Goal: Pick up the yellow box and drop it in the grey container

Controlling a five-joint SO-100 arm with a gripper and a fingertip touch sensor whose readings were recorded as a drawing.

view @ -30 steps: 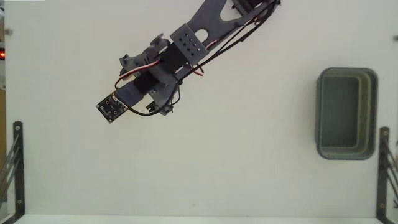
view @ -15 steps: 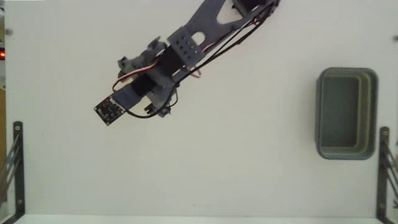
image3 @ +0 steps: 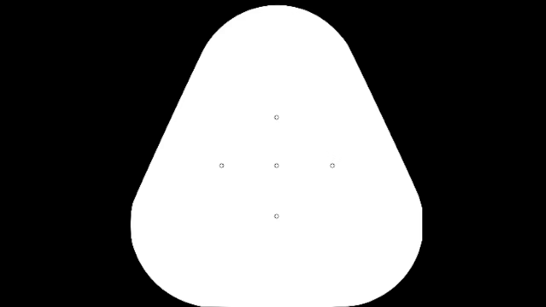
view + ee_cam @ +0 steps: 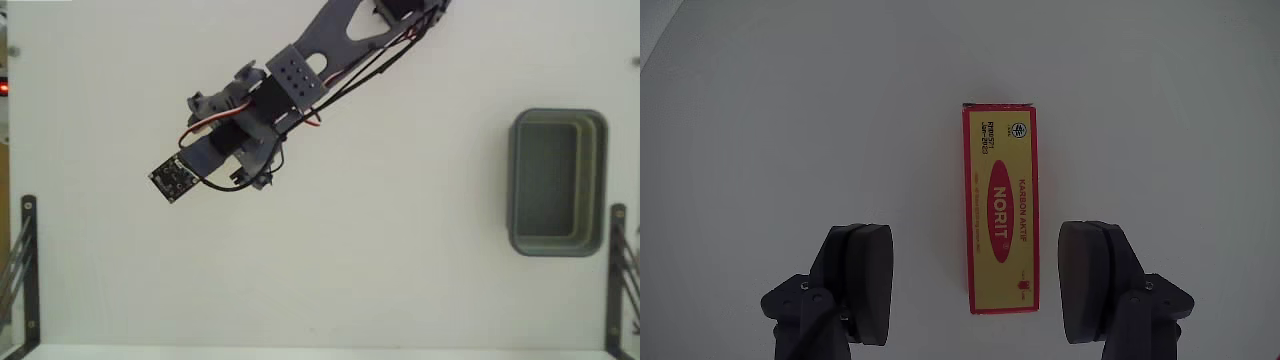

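Pincer spread wide over box lying flat on bench, barely moved since earlier fixed view, container well apart

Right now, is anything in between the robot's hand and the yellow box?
No. In the wrist view the hand is open, its fingers on either side of the yellow box, with only bare white table between them.
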